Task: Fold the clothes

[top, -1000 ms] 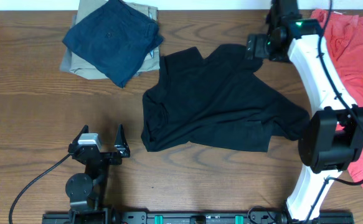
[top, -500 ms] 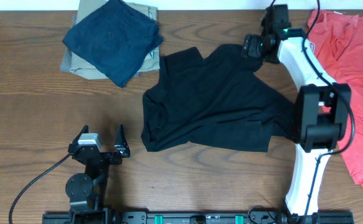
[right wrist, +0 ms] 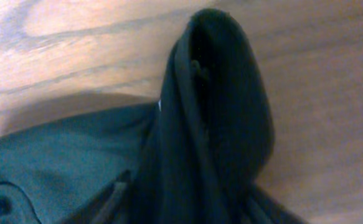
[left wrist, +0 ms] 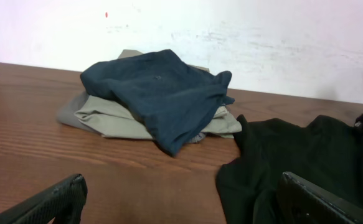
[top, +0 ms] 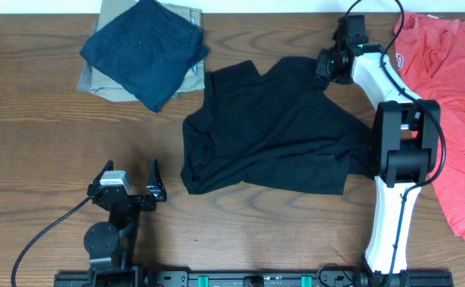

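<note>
The black T-shirt [top: 272, 135] lies crumpled and spread across the middle of the table. My right gripper [top: 325, 62] sits at its far right corner. In the right wrist view a bunched ridge of the black fabric [right wrist: 218, 93] stands up from between the fingers of that gripper [right wrist: 190, 199], which is closing on it. My left gripper [top: 130, 167] rests near the front left, open and empty, well short of the shirt. From the left wrist the shirt [left wrist: 306, 155] shows past the right finger, with bare wood between the fingers of the left gripper [left wrist: 181, 186].
A navy folded garment [top: 144, 48] lies on a khaki one [top: 96, 80] at the back left. A red garment [top: 455, 80] is spread along the right edge, beside the right arm's base. A pale wall runs behind the table.
My right gripper's jaws are closing on the shirt's far right corner, and the right arm's elbow has swung in to the left. The left arm has not moved.
</note>
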